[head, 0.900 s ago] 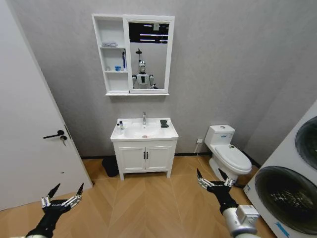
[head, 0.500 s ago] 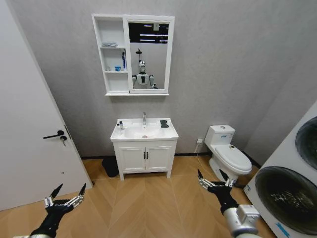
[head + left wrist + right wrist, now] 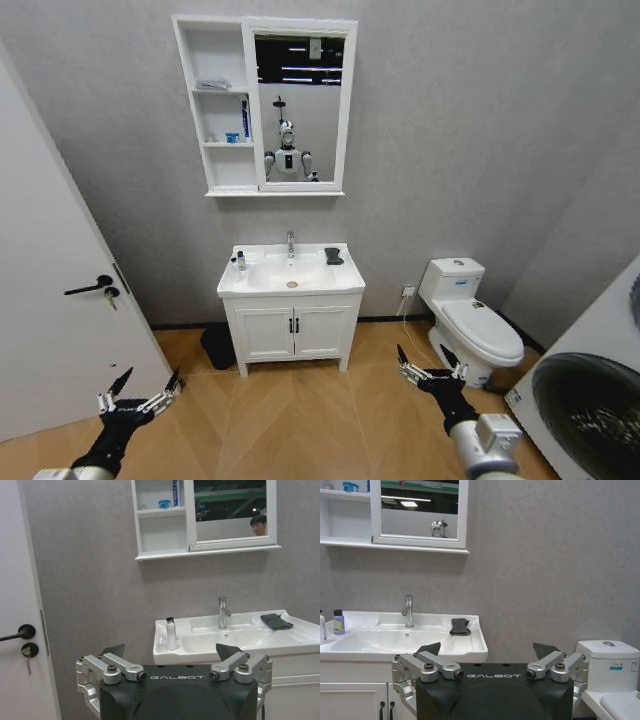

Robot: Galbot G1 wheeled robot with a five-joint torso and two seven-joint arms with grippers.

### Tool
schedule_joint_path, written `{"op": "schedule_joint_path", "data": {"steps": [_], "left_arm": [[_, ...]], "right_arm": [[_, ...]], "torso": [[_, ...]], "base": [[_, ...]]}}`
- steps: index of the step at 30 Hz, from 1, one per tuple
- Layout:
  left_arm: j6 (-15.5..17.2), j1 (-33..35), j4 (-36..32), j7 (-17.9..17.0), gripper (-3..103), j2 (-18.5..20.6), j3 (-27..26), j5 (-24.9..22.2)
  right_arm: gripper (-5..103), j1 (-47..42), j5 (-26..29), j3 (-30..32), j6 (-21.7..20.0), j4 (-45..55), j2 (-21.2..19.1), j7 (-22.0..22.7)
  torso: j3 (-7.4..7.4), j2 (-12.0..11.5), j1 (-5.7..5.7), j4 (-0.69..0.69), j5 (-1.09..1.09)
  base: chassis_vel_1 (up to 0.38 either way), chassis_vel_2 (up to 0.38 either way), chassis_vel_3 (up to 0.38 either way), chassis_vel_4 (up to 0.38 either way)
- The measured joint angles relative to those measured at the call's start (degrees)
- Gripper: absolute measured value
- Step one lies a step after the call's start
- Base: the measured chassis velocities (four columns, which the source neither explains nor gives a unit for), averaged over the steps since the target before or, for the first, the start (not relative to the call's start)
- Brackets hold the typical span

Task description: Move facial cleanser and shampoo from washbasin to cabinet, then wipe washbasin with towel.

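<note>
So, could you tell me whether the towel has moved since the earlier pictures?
No. The towel lies on the washbasin right of the tap, as before; the whole view shifted, so the camera moved.

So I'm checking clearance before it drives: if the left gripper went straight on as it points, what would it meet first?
Probably the washbasin: its front edge lies dead ahead of the open left gripper, with bare floor between. Depth is hard to judge.

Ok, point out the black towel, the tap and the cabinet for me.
towel (image 3: 333,256), head view, middle of the cloth.
tap (image 3: 409,611), right wrist view, its upright chrome body.
cabinet (image 3: 207,188), head view, bottom shelf's front edge.
</note>
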Motion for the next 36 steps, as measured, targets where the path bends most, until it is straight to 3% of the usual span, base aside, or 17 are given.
{"op": "schedule_joint_path", "data": {"steps": [36], "left_arm": [[0.77,-0.81,-0.61,-1.02,100,-1.57,2.41,2.24]], "right_arm": [[100,-1.37,-0.15,0.27,1.65,-1.73,-0.10,-2.32]], "torso": [[-0.01,0.00,-0.02,0.00,-0.01]], "base": [[-0.214,0.215,0.219,-0.213]]}}
